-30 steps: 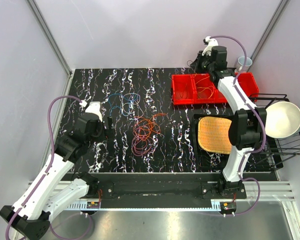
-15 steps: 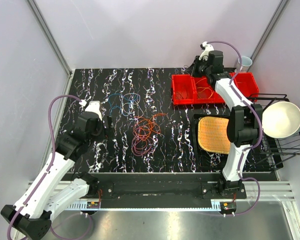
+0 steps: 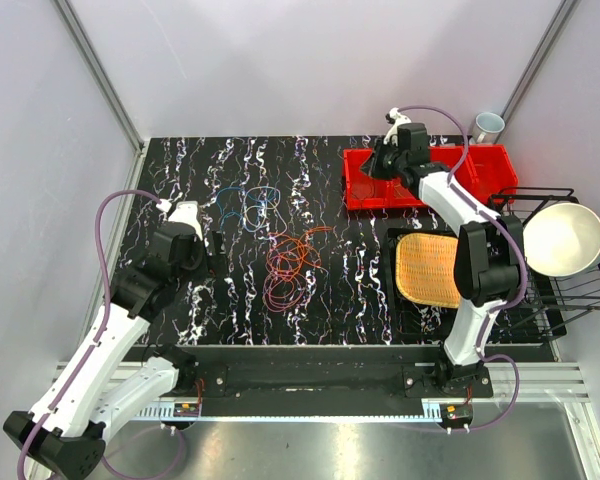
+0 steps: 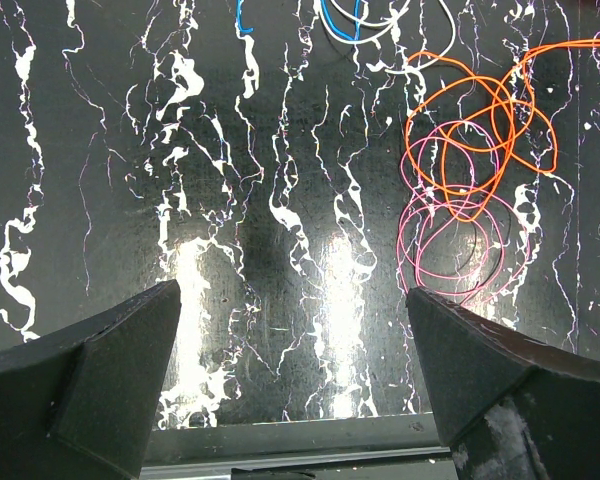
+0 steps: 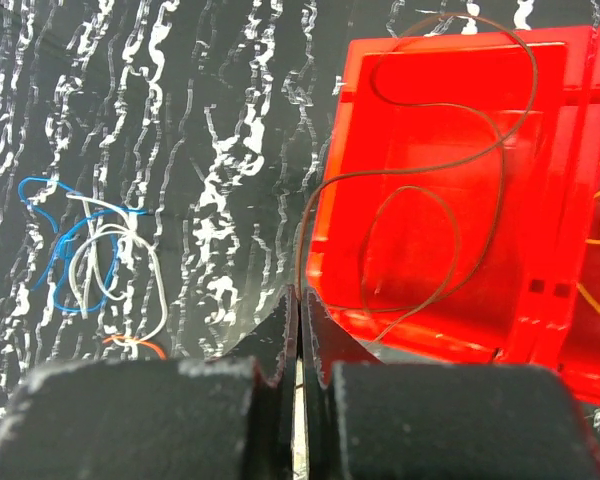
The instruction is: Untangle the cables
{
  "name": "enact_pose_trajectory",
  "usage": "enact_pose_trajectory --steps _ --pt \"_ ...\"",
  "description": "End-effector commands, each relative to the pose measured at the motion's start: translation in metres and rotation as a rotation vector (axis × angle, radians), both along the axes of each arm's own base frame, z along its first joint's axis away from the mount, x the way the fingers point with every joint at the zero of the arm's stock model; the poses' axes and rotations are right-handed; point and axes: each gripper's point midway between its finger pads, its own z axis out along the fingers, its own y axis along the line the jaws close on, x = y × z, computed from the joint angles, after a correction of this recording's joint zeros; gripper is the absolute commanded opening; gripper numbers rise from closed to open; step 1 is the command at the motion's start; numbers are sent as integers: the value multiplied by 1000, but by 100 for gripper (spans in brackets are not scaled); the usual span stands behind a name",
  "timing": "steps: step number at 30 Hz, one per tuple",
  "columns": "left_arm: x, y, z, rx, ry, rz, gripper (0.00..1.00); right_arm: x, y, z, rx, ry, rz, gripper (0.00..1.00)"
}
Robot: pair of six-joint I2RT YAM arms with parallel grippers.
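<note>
I find the left tool wide open over the surface, at lower left of the overhead view. The right tool is pinched shut on a thin dark cable that loops into the red bin at upper right. The orange and pink cables lie tangled at centre, with the blue cables up-left of them.

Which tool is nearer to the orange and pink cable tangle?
Left. The left tool is just left of the tangle; the right tool, pinching a dark cable, is farther off at the red bin.
</note>
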Motion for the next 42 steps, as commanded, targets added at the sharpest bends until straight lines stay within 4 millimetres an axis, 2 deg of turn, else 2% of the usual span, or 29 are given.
enact_pose_trajectory --steps 1,5,11,14,20,22,23,24,25,26,27,29,30,34,42 --pt "8 -6 8 -24 -45 -22 99 -12 14 35 3 -38 -55 0" --pt "7 -5 9 -28 -54 -18 99 -18 8 25 20 32 -115 0" --pt "7 -6 9 -32 -52 -25 99 -17 -1 29 -2 53 -154 0" --pt "7 -6 11 -35 -59 -25 99 -5 -12 26 -13 60 -166 0" --pt "6 -5 11 -33 -60 -23 99 29 -15 19 -53 32 -107 0" --pt "7 -5 11 -31 -60 -23 99 43 -18 18 -86 9 -119 0" --pt "7 -6 11 -33 -60 -23 99 51 -19 26 -105 -22 -121 0" --pt "7 -6 11 -32 -60 -23 99 58 -23 17 -130 -20 -138 0" --pt "7 -6 10 -31 -55 -25 99 62 -25 16 -141 -26 -145 0" --pt "7 -6 9 -30 -51 -26 99 69 -27 23 -152 -51 -151 0" --pt "7 -6 9 -29 -51 -25 99 74 -29 16 -167 -43 -167 0" --pt "8 -6 8 -28 -49 -26 99 83 -33 19 -185 -64 -193 0" --pt "8 -6 8 -27 -48 -24 99 88 -39 12 -206 -61 -224 0" --pt "9 -5 7 -26 -41 -23 99 102 -50 2 -251 -78 -285 0" --pt "10 -5 6 -32 -35 -22 99 100 -37 -31 -233 -47 -241 0"
